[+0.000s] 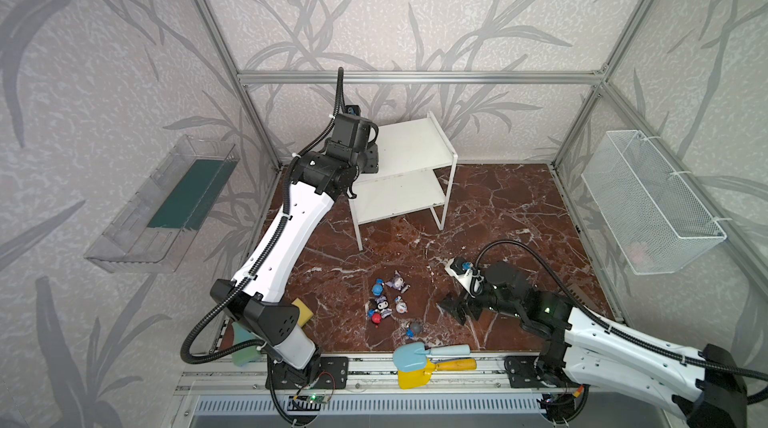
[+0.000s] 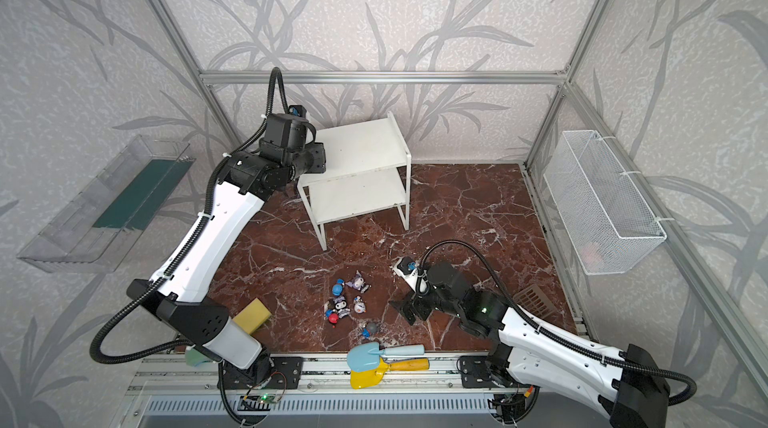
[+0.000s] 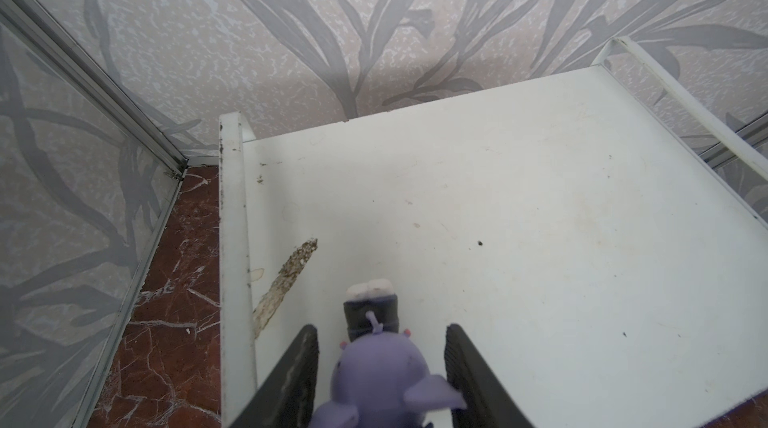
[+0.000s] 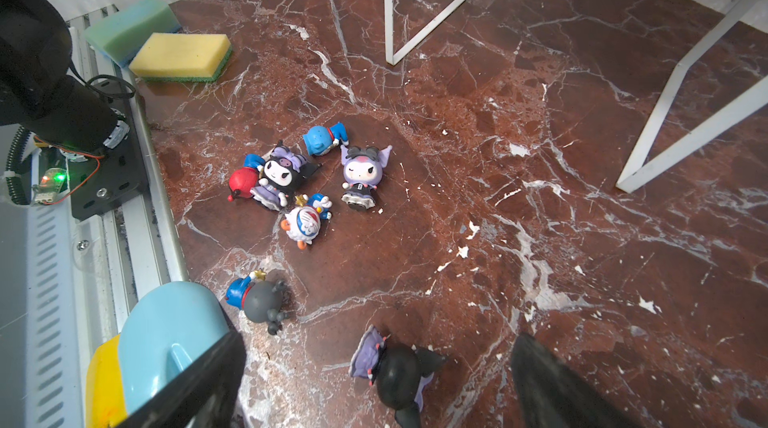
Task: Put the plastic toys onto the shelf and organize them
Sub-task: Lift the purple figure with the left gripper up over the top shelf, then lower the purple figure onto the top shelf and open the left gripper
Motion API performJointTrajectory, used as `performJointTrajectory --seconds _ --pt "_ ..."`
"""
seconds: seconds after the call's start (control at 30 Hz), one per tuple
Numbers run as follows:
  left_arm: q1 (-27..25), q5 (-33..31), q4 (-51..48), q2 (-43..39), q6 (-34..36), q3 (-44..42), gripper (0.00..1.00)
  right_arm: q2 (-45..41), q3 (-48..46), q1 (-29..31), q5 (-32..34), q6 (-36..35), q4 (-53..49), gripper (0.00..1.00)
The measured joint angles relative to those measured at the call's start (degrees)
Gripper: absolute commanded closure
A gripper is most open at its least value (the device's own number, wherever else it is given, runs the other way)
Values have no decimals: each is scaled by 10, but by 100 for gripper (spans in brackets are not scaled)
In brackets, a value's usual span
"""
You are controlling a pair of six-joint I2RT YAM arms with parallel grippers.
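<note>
Only the left wrist view shows left tool [image 3: 382, 328] gripping purple toy [image 3: 374, 376]; right tool [image 4: 380, 338] wide

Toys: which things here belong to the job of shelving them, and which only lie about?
Job: shelf; purple toy in left gripper; seven loose toys.
Lying about: sponges; shovels; wire basket; clear tray.
</note>
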Motion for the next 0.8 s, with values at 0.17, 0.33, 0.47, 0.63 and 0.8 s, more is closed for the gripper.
performJointTrajectory --seconds 0.17,0.33,0.47,0.63,0.8 --pt "0 0 -8 -5 -11 -1 51 2 0 2 0 0 2 1" --pt "0 -3 -17 -19 -19 -10 51 2 0 5 -1 0 4 1" --pt "0 -4 -19 -28 -24 -21 49 2 0 6 -2 0 4 1" --pt "0 -5 -20 -38 -28 -32 46 2 0 9 -2 0 4 1" --pt "0 -4 -20 -38 -30 -36 41 2 0 12 -1 0 4 1"
